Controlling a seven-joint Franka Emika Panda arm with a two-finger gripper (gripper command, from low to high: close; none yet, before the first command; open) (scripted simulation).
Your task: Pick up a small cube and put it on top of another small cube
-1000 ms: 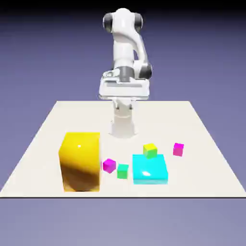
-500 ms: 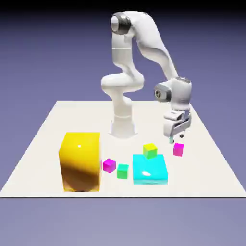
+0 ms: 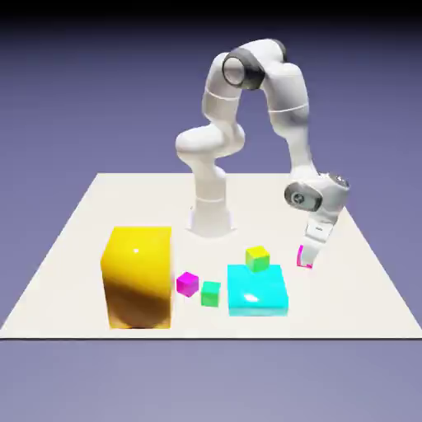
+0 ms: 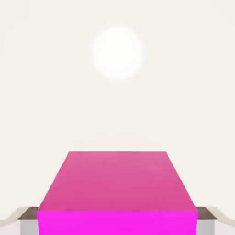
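One small cube, glossy magenta-pink, rests on the table at the exterior view's right. My gripper has come down over it. In the hand view this small cube fills the lower half. A grey fingertip shows at its left side and another fingertip at its right, both close against it, with the gripper closed on it. The other small cube lies apart, between the yellow block and the tiny green cube.
A tall yellow block stands at the front left. A flat cyan block lies at the front middle, with a tiny yellow-green cube on top of it at the back edge and a tiny green cube at its left. The robot's base is behind.
The arm swung from its folded pose out to the exterior view's right, then dropped down until the fingers flank the pink cube there. No cube has moved.
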